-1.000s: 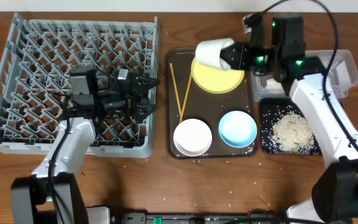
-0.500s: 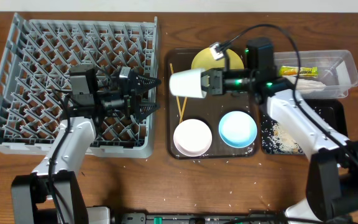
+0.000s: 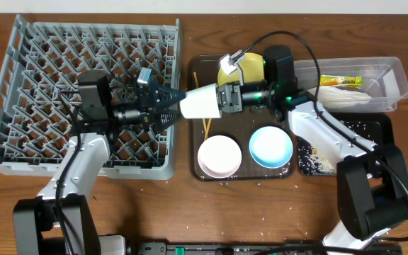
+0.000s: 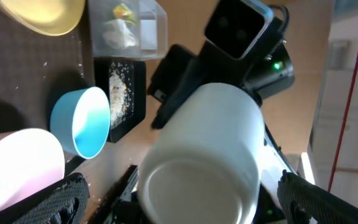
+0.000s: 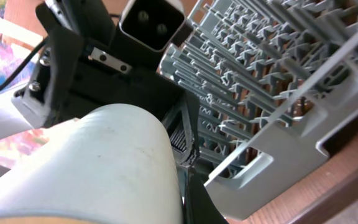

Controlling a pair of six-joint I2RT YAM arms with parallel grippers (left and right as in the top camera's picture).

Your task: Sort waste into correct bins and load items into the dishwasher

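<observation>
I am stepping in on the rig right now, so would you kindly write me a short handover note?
Right end effector: shut on the white cup, held sideways beside the rack.
Left end effector: open, at the cup's base, not gripping it.
Done: wrapper and napkin in the clear tub; crumbs in the black tray.
Left: cup handover; white bowl, blue bowl, yellow plate and chopsticks sit on the brown tray, not yet racked.
</observation>
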